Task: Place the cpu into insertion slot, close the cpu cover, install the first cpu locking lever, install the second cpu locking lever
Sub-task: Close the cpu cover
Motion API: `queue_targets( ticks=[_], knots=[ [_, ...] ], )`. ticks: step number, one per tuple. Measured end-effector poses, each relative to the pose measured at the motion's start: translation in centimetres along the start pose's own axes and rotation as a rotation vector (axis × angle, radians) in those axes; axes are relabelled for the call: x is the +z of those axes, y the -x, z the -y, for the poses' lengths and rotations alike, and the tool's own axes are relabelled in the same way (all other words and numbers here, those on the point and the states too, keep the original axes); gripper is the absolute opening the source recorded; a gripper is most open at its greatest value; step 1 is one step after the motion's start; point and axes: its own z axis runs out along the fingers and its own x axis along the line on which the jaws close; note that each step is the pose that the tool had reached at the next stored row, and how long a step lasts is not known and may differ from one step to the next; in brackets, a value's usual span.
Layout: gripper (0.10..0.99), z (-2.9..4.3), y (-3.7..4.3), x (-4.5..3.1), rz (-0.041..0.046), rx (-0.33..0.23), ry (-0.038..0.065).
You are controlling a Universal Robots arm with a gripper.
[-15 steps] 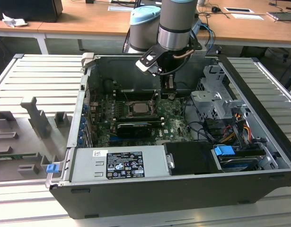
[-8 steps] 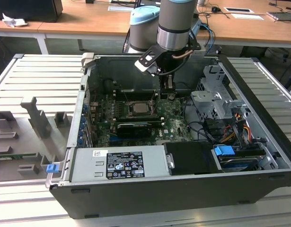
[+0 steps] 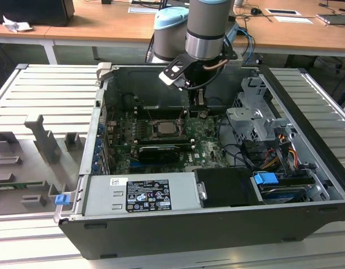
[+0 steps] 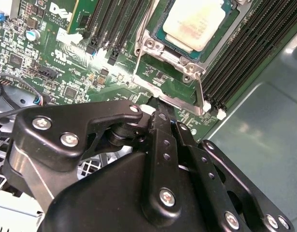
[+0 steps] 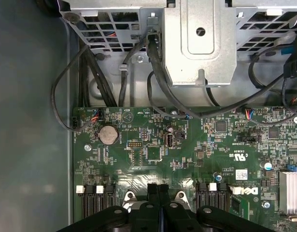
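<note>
An open computer case [image 3: 178, 230] lies on a grey metal surface [image 3: 37, 89]. The robot arm reaches down into the case from 12 o'clock in the exterior view. The end effector [image 3: 199, 111] hangs low over the green circuit board [image 3: 208, 140]. In both wrist views its two black fingers [image 5: 152, 192] are pressed tight together, so it is clenched, and I see nothing held between them. The cpu [image 3: 164, 128] lies flat in the insertion slot [image 3: 151, 130], at about 8 o'clock from the end effector in the exterior view. In the second wrist view the cpu [image 4: 199, 21] shows its pale silver top. The cpu cover [image 4: 170, 54] stands raised beside it like a thin silver frame. The tip of the end effector [image 4: 160, 108] is just beside the free edge of the cover. I cannot tell if it touches the cover. Long black memory slots [image 4: 235, 63] run beside the socket. In the exterior view a black graphics card [image 3: 158, 151] sits at 6 o'clock from the cpu. A silver power box [image 3: 141, 193] sits further toward 6 o'clock. In the first wrist view a round silver battery [image 5: 108, 134] sits on the board, near black cables [image 5: 158, 72].
</note>
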Motion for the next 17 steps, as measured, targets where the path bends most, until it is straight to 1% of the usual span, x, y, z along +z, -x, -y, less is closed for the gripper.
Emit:
queue_targets(
  ticks=[17],
  knots=[
    [0.106, 0.37, 0.01, 0.11, 0.0000, 0.000, 0.000]
  ],
)
